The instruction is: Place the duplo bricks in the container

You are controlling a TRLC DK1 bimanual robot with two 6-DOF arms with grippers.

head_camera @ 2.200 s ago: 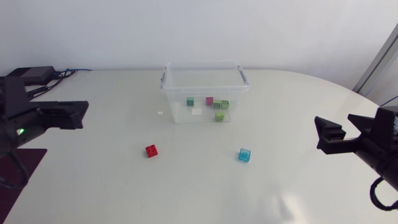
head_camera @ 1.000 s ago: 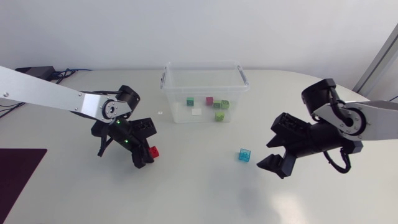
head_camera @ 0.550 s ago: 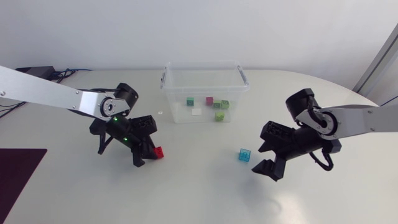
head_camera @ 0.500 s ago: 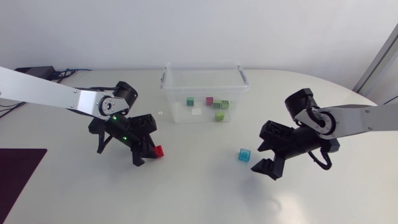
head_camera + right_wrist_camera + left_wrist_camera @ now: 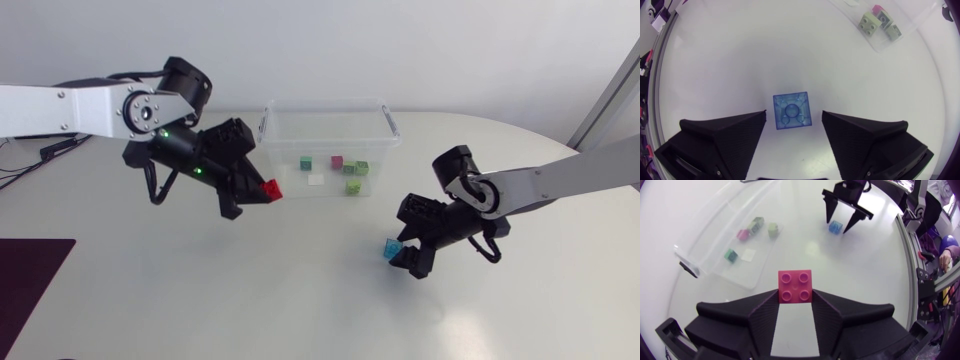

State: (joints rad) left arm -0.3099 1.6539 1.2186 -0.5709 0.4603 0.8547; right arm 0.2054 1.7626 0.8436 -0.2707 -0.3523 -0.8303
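Two bricks are not yet in the container, and we take the nearer one first. The blue brick (image 5: 791,110) sits on the worktop (image 5: 300,300), right between the fingertips of our right end effector (image 5: 793,120). Those fingers are spread wide on either side of it, and neither one touches it. The brick looks slightly turned against the fingers. We judge that closing on it now could catch a corner and twist it, or push it out of the gap.

Farther back, our left end effector (image 5: 795,299) is clamped on the red brick (image 5: 795,286). The brick appears to be held clear of the worktop, studs facing the wrist camera. It is pinched only at the fingertips, with most of it sticking out ahead of them. With so shallow a hold, we think it could pivot or drop on a sharp move.

Farthest back stands the clear container (image 5: 330,146), with several loose bricks (image 5: 337,161) on its floor. The red brick is just short of its near left corner. If carried too low, it could hit the wall or rim instead of clearing it.
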